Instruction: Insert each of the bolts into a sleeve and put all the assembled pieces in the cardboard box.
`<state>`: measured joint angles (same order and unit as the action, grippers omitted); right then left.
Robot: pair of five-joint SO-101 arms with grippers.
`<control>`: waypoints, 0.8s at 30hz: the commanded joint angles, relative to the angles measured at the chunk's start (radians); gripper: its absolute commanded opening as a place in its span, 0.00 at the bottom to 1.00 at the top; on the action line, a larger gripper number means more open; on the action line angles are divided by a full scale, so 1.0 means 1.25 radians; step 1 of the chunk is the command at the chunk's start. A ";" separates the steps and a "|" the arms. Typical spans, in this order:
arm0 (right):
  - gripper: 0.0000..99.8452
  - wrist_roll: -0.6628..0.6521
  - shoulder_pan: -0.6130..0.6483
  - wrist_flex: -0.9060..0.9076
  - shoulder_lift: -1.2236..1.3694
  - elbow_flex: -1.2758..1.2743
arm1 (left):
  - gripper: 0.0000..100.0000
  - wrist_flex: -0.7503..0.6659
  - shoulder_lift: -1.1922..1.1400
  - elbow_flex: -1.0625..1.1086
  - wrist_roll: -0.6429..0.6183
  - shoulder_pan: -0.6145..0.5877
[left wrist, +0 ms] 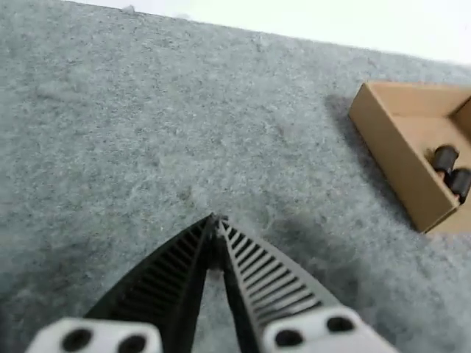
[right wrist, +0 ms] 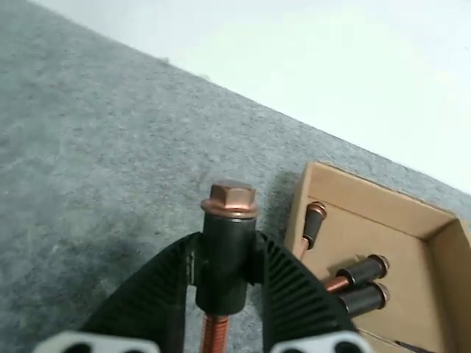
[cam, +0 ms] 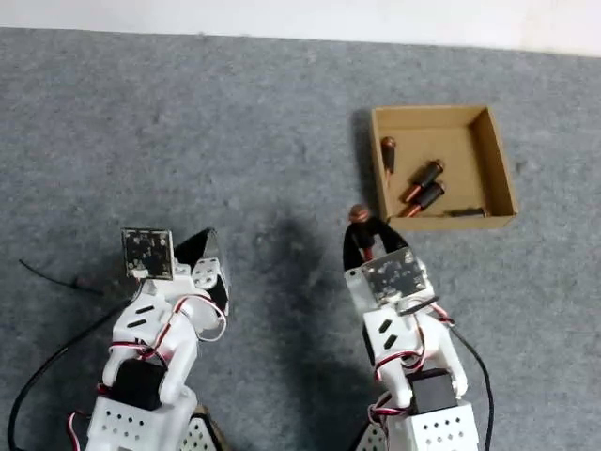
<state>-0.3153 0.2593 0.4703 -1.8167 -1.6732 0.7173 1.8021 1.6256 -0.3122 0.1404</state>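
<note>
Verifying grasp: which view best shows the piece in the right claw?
Right wrist view: the piece sits centred, sleeve clamped in the right claw. High view gives its head at the claw tips.

Cardboard box (cam: 500, 160), one; sleeved bolts (cam: 424, 176), four, three inside the box and one sleeved bolt (right wrist: 225, 243) outside, left of it; thin dark item (cam: 465, 212) at the box's near wall, one, possibly a loose bolt; robot arms (cam: 155, 324), two.
</note>
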 commanded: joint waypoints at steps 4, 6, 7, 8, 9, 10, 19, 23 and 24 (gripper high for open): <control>0.01 0.043 -0.050 -0.046 -0.018 -0.084 | 0.01 0.065 0.013 -0.042 0.034 -0.050; 0.01 0.043 -0.051 -0.046 -0.018 -0.084 | 0.01 0.065 0.013 -0.036 0.034 -0.082; 0.01 0.043 -0.051 -0.046 -0.018 -0.084 | 0.01 0.065 0.013 -0.033 0.034 -0.091; 0.01 0.043 -0.051 -0.046 -0.017 -0.084 | 0.01 0.068 0.013 -0.024 0.034 -0.098; 0.01 0.043 -0.051 -0.045 -0.017 -0.084 | 0.01 0.066 0.013 -0.010 0.034 -0.100; 0.01 0.043 -0.051 -0.045 -0.017 -0.084 | 0.01 0.066 0.014 0.002 0.034 -0.100; 0.01 0.043 -0.052 -0.044 -0.017 -0.084 | 0.01 0.069 0.014 0.042 0.034 -0.099; 0.01 0.042 -0.052 -0.044 -0.017 -0.084 | 0.01 0.069 0.014 0.045 0.034 -0.100; 0.01 0.042 -0.052 -0.044 -0.017 -0.084 | 0.01 0.069 0.014 0.045 0.034 -0.101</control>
<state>-0.2677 0.2056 0.4519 -1.8167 -1.6732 0.7956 1.8067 1.6717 -0.2877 0.0284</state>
